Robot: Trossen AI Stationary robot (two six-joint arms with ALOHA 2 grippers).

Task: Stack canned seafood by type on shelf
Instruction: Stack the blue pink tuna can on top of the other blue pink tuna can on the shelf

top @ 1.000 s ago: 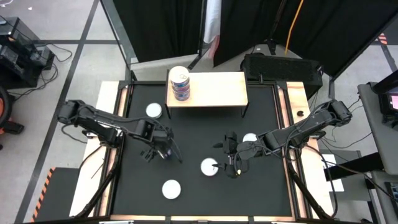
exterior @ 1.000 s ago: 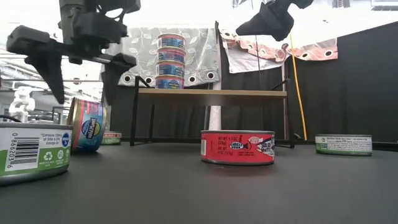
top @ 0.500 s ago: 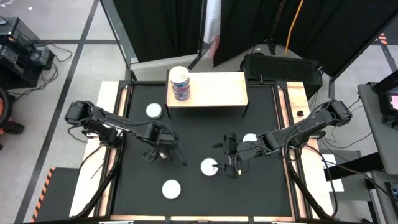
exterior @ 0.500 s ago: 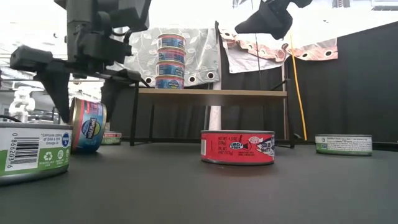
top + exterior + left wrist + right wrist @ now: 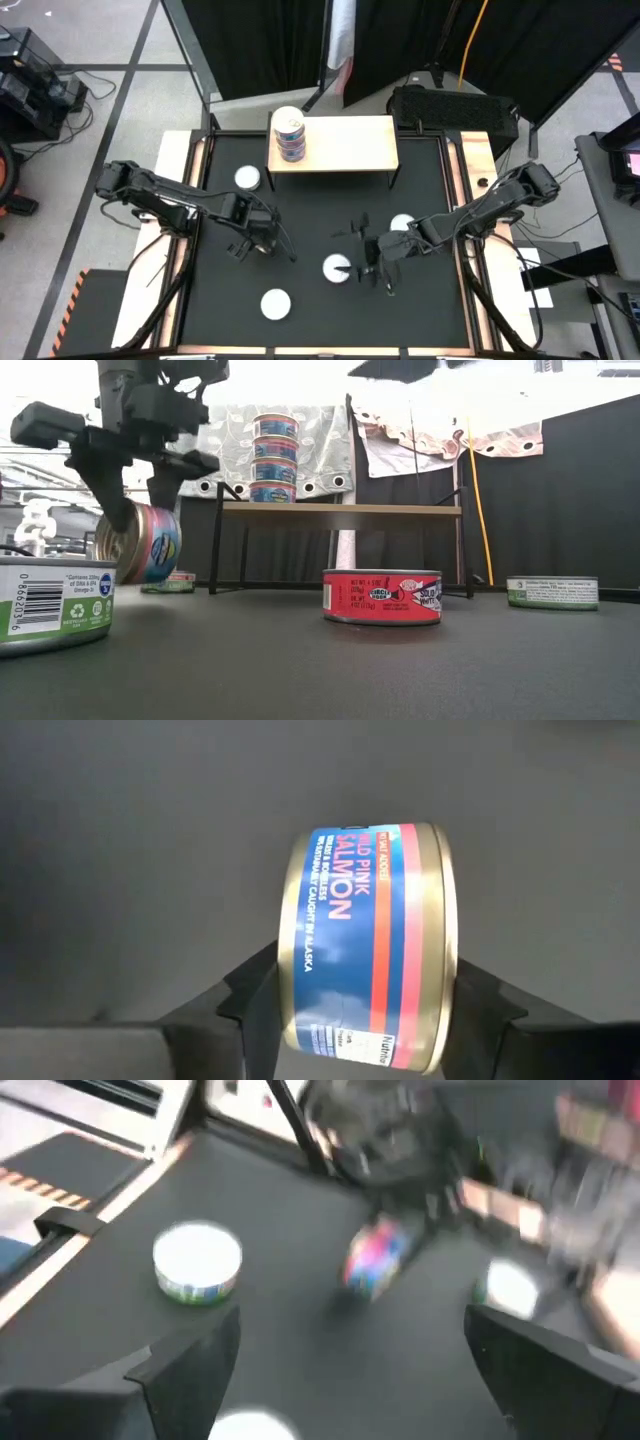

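- Left wrist view shows the left gripper point(image 5: 365, 1020) closed across a pink salmon tin point(image 5: 370, 945) standing on edge, one finger on each flat face; a second ago those fingers stood wide apart beside it
- In the low view the same tin point(image 5: 140, 543) now hangs tilted and just clear of the black table point(image 5: 300, 670), where half a second ago it stood on its rim on the mat, so the lift has begun
- On the shelf point(image 5: 345, 145) a stack of blue tins point(image 5: 288, 136) stands at the left end; judging by the label, the salmon tin belongs on top of it or beside it
- The right gripper point(image 5: 372, 262) has shifted slightly toward the near edge and hovers spread wide and empty over the red tin point(image 5: 337, 267)
- Still on the table: a green-labelled tin point(image 5: 275, 303) near the front, another point(image 5: 247, 178) by the shelf's left leg, and one point(image 5: 402, 222) close to the right arm
- The on-edge grip looks firm, but the tin will need turning flat before it can be set on the stack
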